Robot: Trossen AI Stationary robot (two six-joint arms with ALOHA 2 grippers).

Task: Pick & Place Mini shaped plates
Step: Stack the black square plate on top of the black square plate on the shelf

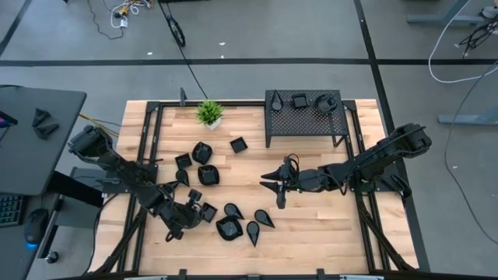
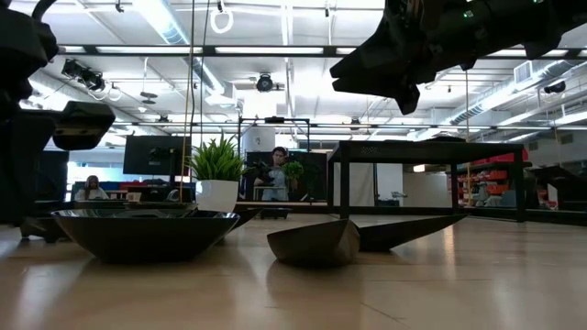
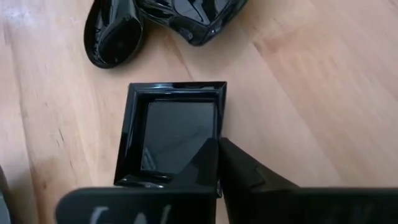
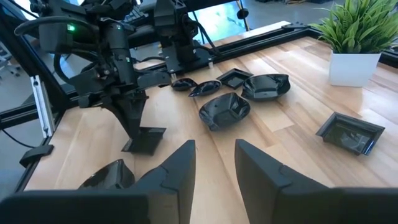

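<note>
Flat square plate (image 3: 174, 134) under left fingers (image 3: 205, 163)

Pretty sure I'm driving this in a big open robotics lab: exposed ceiling (image 2: 275, 55) with strip lights (image 2: 174, 23), monitors (image 2: 151, 156), a person (image 2: 278, 174) at a bench, cables (image 1: 459, 47) across concrete floor (image 1: 272, 31), wooden table (image 1: 311, 225) on a black frame (image 1: 144, 132).

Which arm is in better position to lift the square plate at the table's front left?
Left. The left gripper is already down on the square plate, fingers at its rim. The right gripper hangs open mid-table, holding nothing, far from that plate.
</note>
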